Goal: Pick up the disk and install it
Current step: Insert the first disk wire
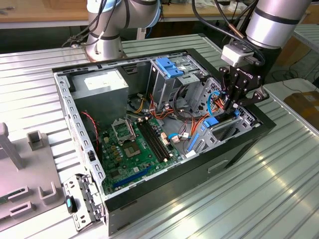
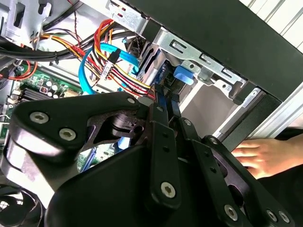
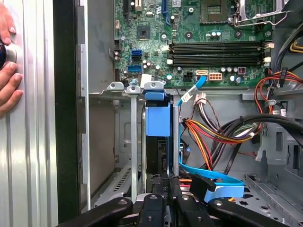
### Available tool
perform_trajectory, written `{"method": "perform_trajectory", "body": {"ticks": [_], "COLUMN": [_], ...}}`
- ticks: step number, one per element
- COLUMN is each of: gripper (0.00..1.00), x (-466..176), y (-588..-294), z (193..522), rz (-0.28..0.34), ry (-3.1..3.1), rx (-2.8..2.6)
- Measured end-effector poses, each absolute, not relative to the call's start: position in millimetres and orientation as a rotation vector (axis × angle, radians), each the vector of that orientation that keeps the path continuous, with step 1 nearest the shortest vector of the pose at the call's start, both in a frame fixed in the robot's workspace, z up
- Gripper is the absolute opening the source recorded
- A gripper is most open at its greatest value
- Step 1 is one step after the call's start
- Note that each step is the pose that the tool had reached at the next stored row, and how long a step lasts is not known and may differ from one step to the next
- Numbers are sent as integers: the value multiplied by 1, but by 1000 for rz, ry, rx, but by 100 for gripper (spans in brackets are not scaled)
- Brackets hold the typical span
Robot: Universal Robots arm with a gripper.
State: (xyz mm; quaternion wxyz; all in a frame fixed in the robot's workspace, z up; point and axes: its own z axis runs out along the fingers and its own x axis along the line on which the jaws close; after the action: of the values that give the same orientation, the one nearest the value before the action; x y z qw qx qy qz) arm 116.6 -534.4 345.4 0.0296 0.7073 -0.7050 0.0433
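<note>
The disk (image 3: 157,153) stands on edge in the metal drive bay (image 3: 128,142) at the corner of the open computer case (image 1: 164,189). Its blue plastic frame (image 3: 157,120) shows at the end towards the motherboard. In the exterior view the blue frame (image 1: 212,122) sits low in the bay at the case's right end. My gripper (image 1: 231,106) reaches down into that bay from above. In both wrist views its black fingers (image 3: 152,187) lie close together on either side of the disk's edge, and the gripper (image 2: 163,101) looks shut on it.
The green motherboard (image 1: 134,144) covers part of the case floor. A grey power-supply box (image 1: 102,84) and a cage with a blue handle (image 1: 169,67) sit at the back. Coloured cables (image 3: 213,132) and a blue flat cable (image 3: 208,182) crowd beside the bay. A person's hand (image 3: 7,61) rests outside the case wall.
</note>
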Motion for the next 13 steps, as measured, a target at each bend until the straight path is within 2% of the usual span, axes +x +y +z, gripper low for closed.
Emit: {"method": "perform_trajectory", "body": {"ticks": [13], "gripper": [16], "x": [117], "y": [-537], "z": [347], "rz": [122], "ry": [-2224], "rx": [2138]}}
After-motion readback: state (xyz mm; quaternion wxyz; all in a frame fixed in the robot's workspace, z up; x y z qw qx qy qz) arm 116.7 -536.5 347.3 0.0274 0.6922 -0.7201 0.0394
